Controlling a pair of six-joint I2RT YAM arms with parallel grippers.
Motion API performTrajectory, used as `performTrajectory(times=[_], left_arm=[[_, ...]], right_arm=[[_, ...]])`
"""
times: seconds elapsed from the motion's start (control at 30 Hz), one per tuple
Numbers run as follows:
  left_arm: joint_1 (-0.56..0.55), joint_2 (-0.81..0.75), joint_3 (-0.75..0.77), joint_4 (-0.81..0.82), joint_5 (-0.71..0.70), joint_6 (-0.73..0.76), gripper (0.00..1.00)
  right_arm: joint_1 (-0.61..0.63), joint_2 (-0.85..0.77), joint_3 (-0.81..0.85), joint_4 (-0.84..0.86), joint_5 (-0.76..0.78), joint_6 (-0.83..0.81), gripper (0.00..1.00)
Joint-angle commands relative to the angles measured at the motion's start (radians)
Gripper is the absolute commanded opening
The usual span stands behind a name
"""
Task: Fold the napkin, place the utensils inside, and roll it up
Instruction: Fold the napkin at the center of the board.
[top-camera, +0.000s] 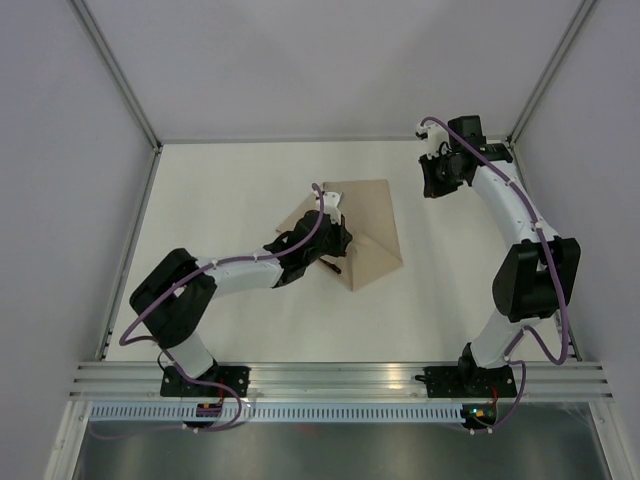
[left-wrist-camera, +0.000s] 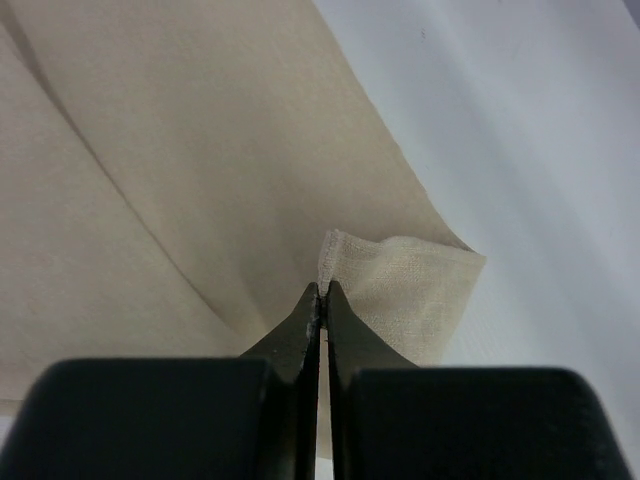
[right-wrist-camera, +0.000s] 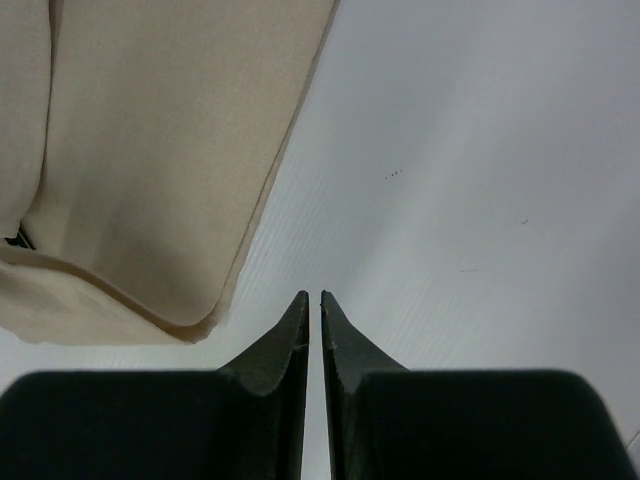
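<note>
1. The left tool (left-wrist-camera: 322, 292) is clenched, its two black fingertips pressed together on the hemmed edge of a turned-over corner of the napkin (left-wrist-camera: 200, 150).
2. The right tool (right-wrist-camera: 313, 298) has its fingers drawn almost together with only a thin slit between them. It grasps nothing and hangs over bare surface, off the napkin's edge and not touching it.
3. The napkin is a plain beige-tan cloth lying partly folded near the middle of the counter (top-camera: 230, 180), with layers overlapping and one soft crease running across it. The left arm reaches onto its near-left side, and the right arm curves in from the far right.
4. A thin dark sliver (top-camera: 332, 266) shows at the napkin's near edge just beside the left tool, too small to tell what it is.
5. The counter is matte white, smooth and evenly lit.
6. Pale grey walls (top-camera: 300, 60) close it in on three sides, with slim metal posts (top-camera: 115, 70) at the corners.
7. A ribbed aluminium rail (top-camera: 340, 378) runs along the near edge and carries both arm bases.
</note>
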Motion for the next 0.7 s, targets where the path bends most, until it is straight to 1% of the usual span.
performTrajectory(times=[0.0,0.13,0.23,0.43,0.67], left_arm=[[0.060,-0.051,0.001,0.023,0.035,-0.077,0.02],[0.116,-0.077,-0.006,0.014,0.042,-0.085,0.02],[0.139,-0.099,-0.014,0.003,0.036,-0.091,0.02],[0.216,-0.137,-0.057,0.008,0.035,-0.120,0.02],[0.264,-0.142,-0.103,0.019,0.040,-0.148,0.02]], right_arm=[[-0.006,0.012,0.055,-0.022,-0.012,0.000,0.14],[-0.006,0.012,0.061,-0.025,-0.013,0.000,0.14],[-0.006,0.012,0.061,-0.026,-0.013,-0.001,0.14],[-0.006,0.014,0.063,-0.031,-0.021,0.003,0.14],[-0.006,0.024,0.063,-0.040,-0.041,0.008,0.14]])
